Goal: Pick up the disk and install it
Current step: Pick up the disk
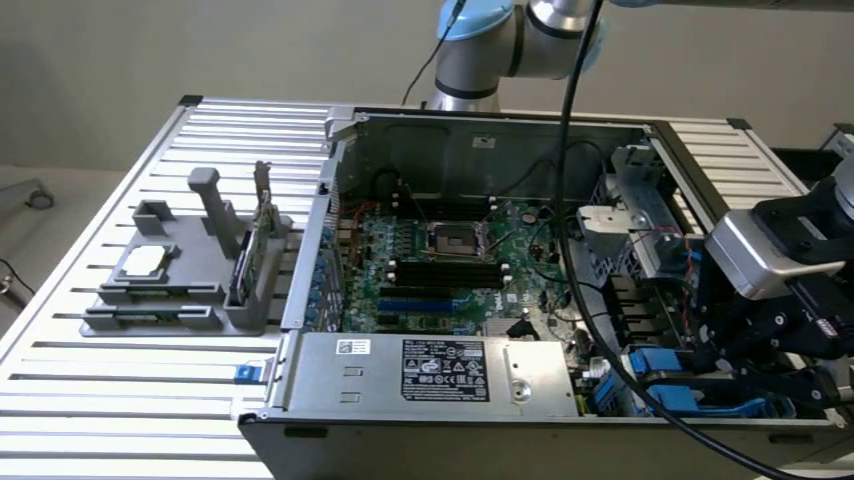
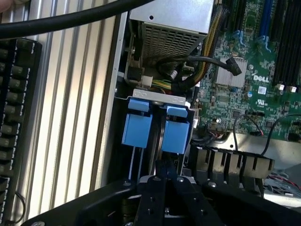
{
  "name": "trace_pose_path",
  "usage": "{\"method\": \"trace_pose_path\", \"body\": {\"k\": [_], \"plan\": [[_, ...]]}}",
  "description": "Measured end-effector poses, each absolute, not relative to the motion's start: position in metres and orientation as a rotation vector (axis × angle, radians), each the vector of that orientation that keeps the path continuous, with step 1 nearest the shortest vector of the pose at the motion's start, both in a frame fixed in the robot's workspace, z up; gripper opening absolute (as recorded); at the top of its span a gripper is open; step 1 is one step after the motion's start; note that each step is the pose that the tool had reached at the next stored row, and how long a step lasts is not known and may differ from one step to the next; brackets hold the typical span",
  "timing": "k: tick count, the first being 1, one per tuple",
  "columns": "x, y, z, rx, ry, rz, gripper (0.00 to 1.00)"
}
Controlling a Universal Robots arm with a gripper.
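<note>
- The gripper (image 2: 164, 165) has its two black fingers pressed together with nothing visible between them; the tips point into the narrow gap between two blue carriers.
- The disk (image 2: 176, 133), as I read it, is the blue-framed unit just beside the fingertips. It stands edge-on in the drive cage (image 2: 155, 97), with its metal body mostly hidden. Whether the fingertips touch it, I cannot tell.
- A second blue carrier (image 2: 137, 128) sits in the slot alongside, close to the first.
- Handling, as a judgement:
  - The drive is stiff and fairly heavy for its size, with smooth metal faces that could slip, and it will not tolerate knocks.
  - The blue plastic frame probably flexes a little.
  - The best hold looks to be on the carrier's end tabs or along its long edges, away from the connector end.
- Beyond the cage lie the power supply (image 2: 169, 21) and the green motherboard (image 2: 244, 70), and a thick black cable (image 2: 70, 19) crosses overhead.
- The open computer case (image 1: 481, 130) rests on a slatted table (image 1: 120, 400). A grey parts holder (image 1: 187, 295) stands well apart at the exterior view's left.
</note>
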State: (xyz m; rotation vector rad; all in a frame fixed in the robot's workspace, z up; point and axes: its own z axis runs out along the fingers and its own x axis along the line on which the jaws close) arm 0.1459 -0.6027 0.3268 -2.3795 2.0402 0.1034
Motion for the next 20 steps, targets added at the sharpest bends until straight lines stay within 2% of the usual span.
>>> {"method": "trace_pose_path", "body": {"k": [13,14,15,17,18,20], "plan": [[0.146,-0.603,0.364,-2.376,2.038,0.119,0.12],[0.146,-0.603,0.367,-2.376,2.037,0.119,0.17],[0.146,-0.603,0.37,-2.376,2.037,0.12,0.17],[0.146,-0.603,0.373,-2.375,2.036,0.121,0.3],[0.146,-0.603,0.375,-2.375,2.036,0.121,0.3],[0.146,-0.603,0.376,-2.374,2.035,0.123,0.42]]}}
